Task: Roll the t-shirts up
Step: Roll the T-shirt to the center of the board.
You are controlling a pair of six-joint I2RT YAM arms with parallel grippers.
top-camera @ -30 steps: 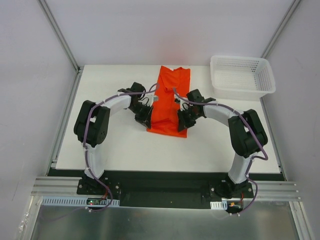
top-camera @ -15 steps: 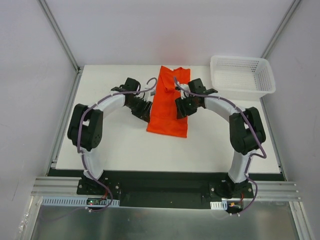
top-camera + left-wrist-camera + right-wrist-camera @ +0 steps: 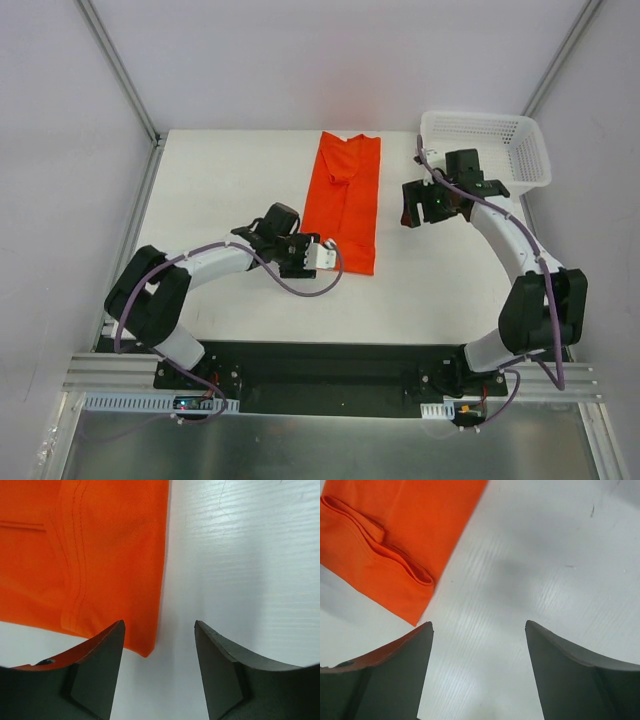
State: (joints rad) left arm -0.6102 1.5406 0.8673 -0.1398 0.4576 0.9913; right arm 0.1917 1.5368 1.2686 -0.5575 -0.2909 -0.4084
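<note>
Top view: you've pulled both hands off the shirt [image 3: 342, 200]. A second ago they sat by its near corners. Now the left hand [image 3: 325, 256] is at the shirt's near left corner. The right hand [image 3: 408, 210] is out right, well clear of the cloth, near the basket [image 3: 500, 150]. The shirt hasn't moved: a long folded strip, mid worktop [image 3: 220, 180].

Left wrist view: left hand [image 3: 159, 625] spread, nothing between the fingers. The shirt [image 3: 75, 555] fills the upper left, its corner ending just beside the left finger [image 3: 95, 680].

Right wrist view: right hand [image 3: 477, 625] spread, also holding nothing. The shirt [image 3: 395, 535] is off to the upper left, a folded corner pointing at the left finger [image 3: 395, 680], with bare worktop [image 3: 545, 555] ahead.
</note>
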